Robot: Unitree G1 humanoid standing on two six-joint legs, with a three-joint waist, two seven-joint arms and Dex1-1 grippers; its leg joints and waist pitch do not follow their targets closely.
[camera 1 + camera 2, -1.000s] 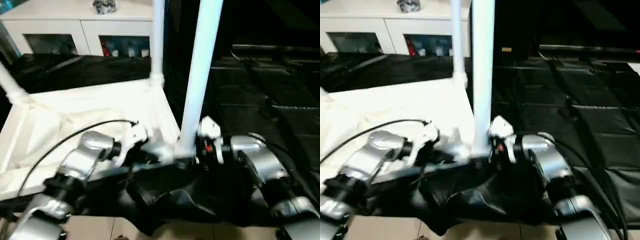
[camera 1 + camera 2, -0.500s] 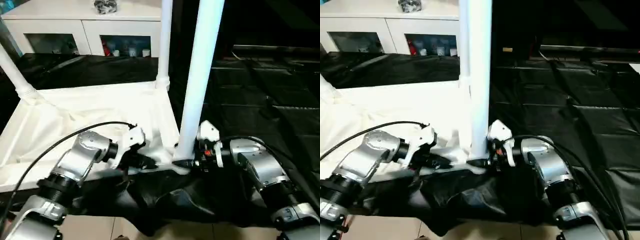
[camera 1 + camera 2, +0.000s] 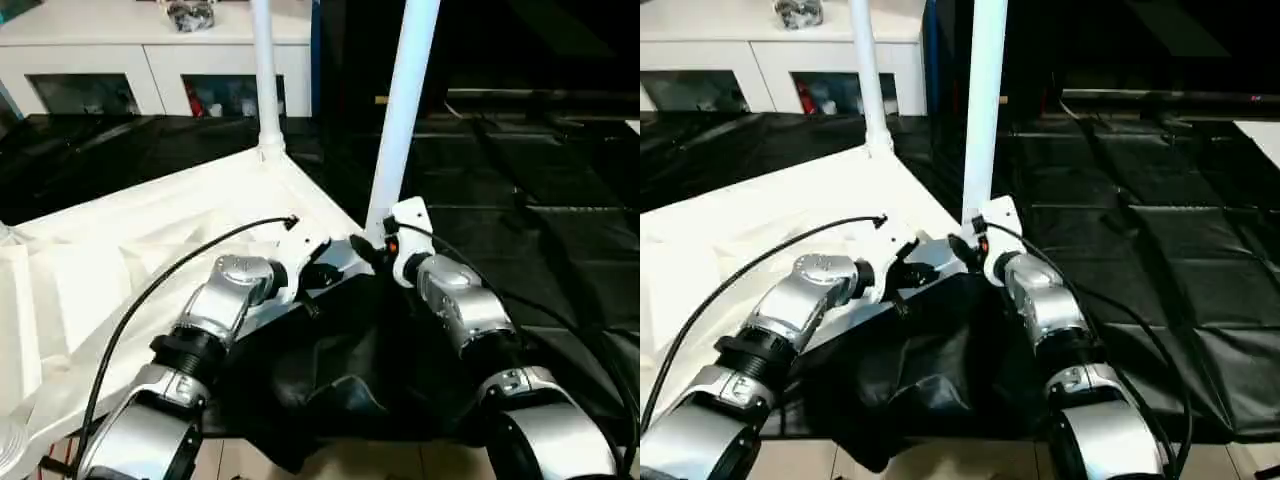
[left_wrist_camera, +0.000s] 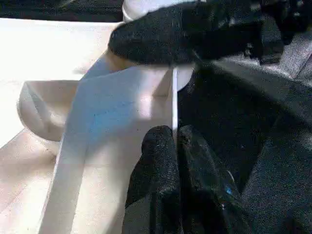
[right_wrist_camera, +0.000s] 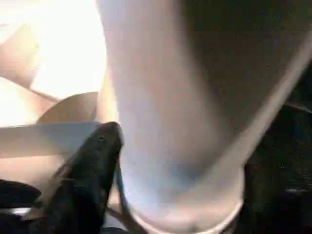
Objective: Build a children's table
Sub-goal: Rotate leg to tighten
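Observation:
The children's table lies upside down: its white tabletop (image 3: 150,230) rests on black cloth with the ribbed underside up. One white leg (image 3: 263,70) stands upright in the far corner socket. A second leg (image 3: 400,120) rises from the near right corner socket. My right gripper (image 3: 375,250) is closed around this leg's base; in the right wrist view one black finger (image 5: 92,161) lies against the leg (image 5: 165,97). My left gripper (image 3: 325,275) sits just left of that corner. Its fingers (image 4: 161,161) are shut on the tabletop's thin rim (image 4: 174,107).
A white glass-door cabinet (image 3: 120,60) stands at the back. Black cloth (image 3: 520,180) covers the surface to the right, and a crumpled fold of it (image 3: 330,370) bunches between my forearms. A black cable (image 3: 170,280) loops over my left arm.
The table has turned. Both grippers stay at the near right corner, the left on the rim and the right at the leg's base. The tabletop now sits more angled in view.

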